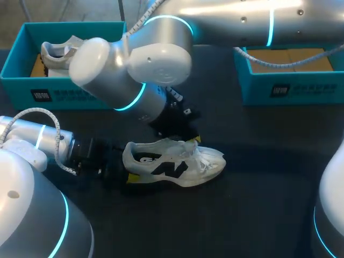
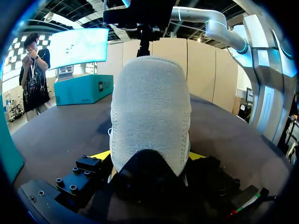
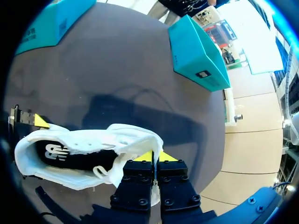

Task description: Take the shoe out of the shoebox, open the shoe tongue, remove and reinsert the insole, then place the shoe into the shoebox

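White fabric fills the space between the left fingers (image 2: 148, 156): the shoe (image 1: 174, 164) lies on its sole on the dark surface (image 1: 258, 188), heel towards them. One yellow tip sits against each side of the heel, so they are closed on the shoe from two sides. In the left wrist view the padded heel collar rises straight ahead of them and hides the rest of the shoe.

The right arm comes in from the upper right and reaches past the middle, so the right fingers (image 3: 154, 156) are at the shoe's tongue, on the toe side of the opening. Their yellow tips are drawn almost together, with only a thin gap between. A fold of the white tongue (image 3: 148, 140) is pinched in that gap. Just ahead of these fingers the mouth of the shoe stands open. The dark insole (image 3: 70, 158) shows inside it, lying flat in the shoe. One yellow tip of the left fingers shows beside the heel at the shoe's far end.

A teal shoebox (image 1: 21, 80) stands well apart from both pairs of fingers, at the far left of the surface, beyond the left fingers. A second shoe (image 1: 56, 52) lies in it. A second teal box (image 1: 290, 88) stands at the far right of the surface, well away from the right fingers.
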`<state>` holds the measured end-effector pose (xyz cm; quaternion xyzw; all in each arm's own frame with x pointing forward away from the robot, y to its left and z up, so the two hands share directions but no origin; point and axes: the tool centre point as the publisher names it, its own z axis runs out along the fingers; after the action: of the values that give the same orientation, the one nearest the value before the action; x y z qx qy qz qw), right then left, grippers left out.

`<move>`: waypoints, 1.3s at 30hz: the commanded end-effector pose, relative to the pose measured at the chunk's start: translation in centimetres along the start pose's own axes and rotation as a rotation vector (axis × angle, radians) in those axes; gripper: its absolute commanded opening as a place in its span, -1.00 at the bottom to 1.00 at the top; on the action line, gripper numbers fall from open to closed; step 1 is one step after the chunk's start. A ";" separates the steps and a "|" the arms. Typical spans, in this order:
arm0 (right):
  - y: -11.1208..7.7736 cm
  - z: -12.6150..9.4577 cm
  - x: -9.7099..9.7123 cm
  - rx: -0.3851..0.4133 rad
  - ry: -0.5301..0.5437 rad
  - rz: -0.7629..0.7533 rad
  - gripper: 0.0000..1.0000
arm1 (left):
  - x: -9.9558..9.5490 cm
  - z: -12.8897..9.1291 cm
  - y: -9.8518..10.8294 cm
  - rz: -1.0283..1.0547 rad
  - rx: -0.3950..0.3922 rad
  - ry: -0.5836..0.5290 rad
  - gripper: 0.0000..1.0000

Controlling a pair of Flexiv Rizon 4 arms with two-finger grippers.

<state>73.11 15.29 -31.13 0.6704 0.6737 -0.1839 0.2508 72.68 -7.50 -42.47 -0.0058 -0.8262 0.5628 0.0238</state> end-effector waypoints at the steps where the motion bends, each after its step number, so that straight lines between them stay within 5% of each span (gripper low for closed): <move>1: -0.5 1.8 -0.6 0.021 0.026 0.481 -1.00 | -0.1 -0.1 0.2 0.000 -0.001 -0.002 -1.00; 22: -1.5 8.7 0.3 0.139 0.004 0.511 -0.98 | -0.1 -0.1 0.2 0.000 -0.001 -0.002 -1.00; 24: -1.6 8.9 0.4 0.148 0.011 0.514 -0.46 | -0.1 -0.1 0.2 0.000 -0.001 -0.002 -1.00; 27: -1.7 8.9 0.4 0.152 0.015 0.517 0.04 | -0.1 -0.1 0.2 0.000 -0.001 -0.002 -1.00; 30: -1.8 8.5 0.1 0.148 0.020 0.528 1.00 | -0.1 -0.1 0.2 0.000 -0.001 -0.002 -1.00; 39: -1.3 5.9 -1.4 0.071 0.082 0.556 1.00 | -0.1 -0.1 0.2 0.000 -0.001 -0.002 -1.00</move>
<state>73.28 10.82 -36.54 0.7156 0.6446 -0.1813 0.1987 72.71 -7.45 -42.46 -0.0057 -0.8265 0.5624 0.0237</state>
